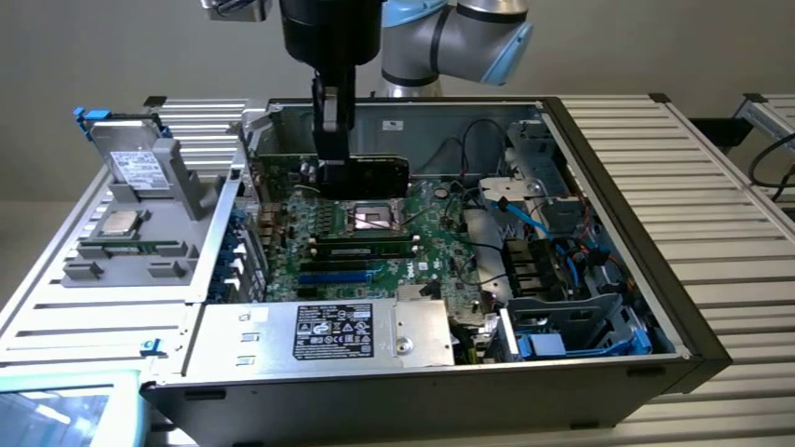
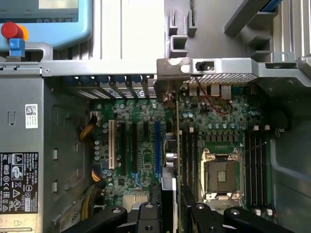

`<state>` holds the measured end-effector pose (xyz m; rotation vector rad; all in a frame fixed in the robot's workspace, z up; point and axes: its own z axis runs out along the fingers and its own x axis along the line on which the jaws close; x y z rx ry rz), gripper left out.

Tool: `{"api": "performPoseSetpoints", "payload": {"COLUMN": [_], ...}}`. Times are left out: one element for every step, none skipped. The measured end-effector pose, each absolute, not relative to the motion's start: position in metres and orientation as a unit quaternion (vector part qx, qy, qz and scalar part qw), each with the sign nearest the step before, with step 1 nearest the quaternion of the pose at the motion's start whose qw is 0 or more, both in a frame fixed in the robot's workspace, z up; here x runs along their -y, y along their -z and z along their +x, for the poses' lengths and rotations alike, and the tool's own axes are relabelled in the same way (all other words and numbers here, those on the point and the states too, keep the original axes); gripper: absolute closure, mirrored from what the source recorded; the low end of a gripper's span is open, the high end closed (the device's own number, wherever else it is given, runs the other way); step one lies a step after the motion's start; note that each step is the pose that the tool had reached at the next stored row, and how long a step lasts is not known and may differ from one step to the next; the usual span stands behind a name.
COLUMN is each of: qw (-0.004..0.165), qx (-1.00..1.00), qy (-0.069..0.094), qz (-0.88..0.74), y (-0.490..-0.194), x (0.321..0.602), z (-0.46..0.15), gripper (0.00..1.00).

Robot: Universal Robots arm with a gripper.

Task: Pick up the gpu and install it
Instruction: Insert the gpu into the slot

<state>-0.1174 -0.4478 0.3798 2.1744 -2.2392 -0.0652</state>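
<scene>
Black robot gripper: closed partway, clamping the two faces of the flat matte-black rectangular gpu. Gpu: held upright on edge inside the open grey computer case, over the green motherboard, beside the square silver processor socket. Contact with the board cannot be told.

Soft, even room light, dimmer shadow inside the computer case

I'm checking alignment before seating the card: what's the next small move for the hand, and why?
Probably lower the gpu straight down toward the board. The hand holds it above the motherboard, and in the wrist view its edge runs the same way as the slots.
</scene>
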Motion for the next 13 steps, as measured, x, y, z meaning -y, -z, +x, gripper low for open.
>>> {"api": "performPoseSetpoints", "payload": {"qw": [0.01,0.01,0.01,0.01,0.01,0.01,0.01,0.01,0.01,0.01,0.01,0.01,0.01], "qx": [0.717,0.717,0.717,0.717,0.717,0.717,0.717,0.717,0.717,0.717,0.717,0.717,0.717], "qy": [0.021,0.021,0.021,0.021,0.021,0.021,0.021,0.021,0.021,0.021,0.021,0.021,0.021], "qz": [0.696,0.696,0.696,0.696,0.696,0.696,0.696,0.696,0.696,0.696,0.696,0.696,0.696], "y": [-0.378,-0.376,-0.374,-0.373,-0.371,-0.369,-0.367,-0.365,-0.364,-0.362,-0.36,-0.358,-0.356], "x": [0.448,0.448,0.448,0.448,0.448,0.449,0.449,0.449,0.449,0.449,0.449,0.449,0.449], "z": [-0.117,-0.117,-0.117,-0.117,-0.117,-0.117,-0.117,-0.117,-0.117,-0.117,-0.117,-0.117,-0.117], "gripper": [0.72,0.72,0.72,0.72,0.72,0.72,0.72,0.72,0.72,0.72,0.72,0.72,0.72]}}
